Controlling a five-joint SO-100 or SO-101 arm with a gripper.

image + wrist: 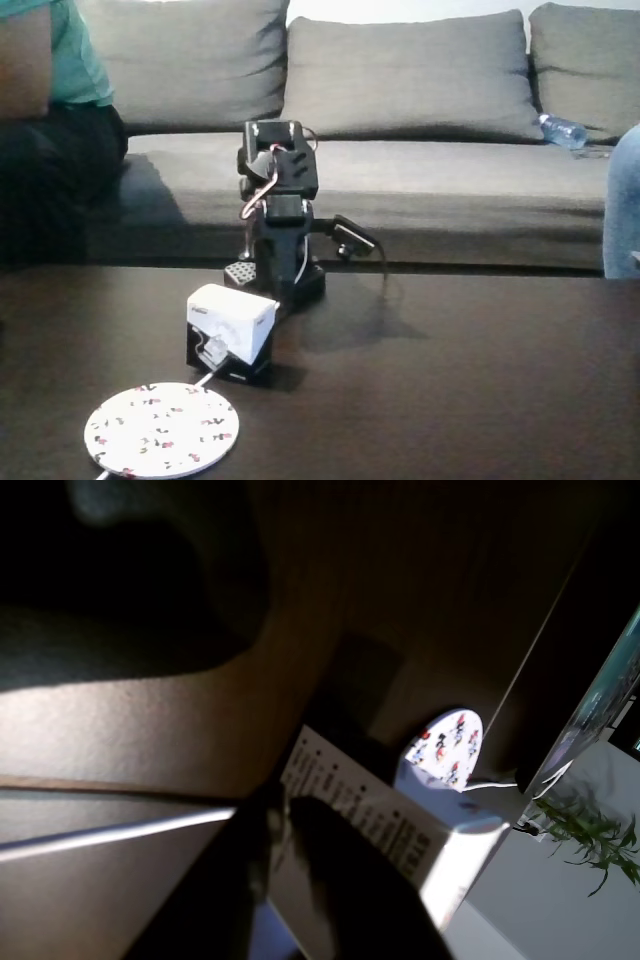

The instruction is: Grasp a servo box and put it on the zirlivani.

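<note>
fixed view, left to right: person in a teal top on the sofa, disc flat at the table's near-left edge, box just behind and slightly right of it, arm folded up behind the box, water bottle on the far-right cushion

key relation: disc lies down-left of the box in this view, near but apart, a strip of bare table between them. Box sits white top up, black base on the table, one corner turned toward the camera, roughly cubic so no real long axis. Judgement: next move is to open the gripper; the carry to the disc is toward the camera and left, and the disc is wider than the box, so there's margin

wrist view: gripper is a dark mass at bottom, right against the box's white side; the fingers are dark but closed, with nothing between them. Disc sits beyond the box's far edge, upper right

writing: printed label strip on the box in the wrist view, small dark text, blurred, not readable. Small dark mark on the box's upper front in the fixed view, also unreadable. No brand legible
</note>
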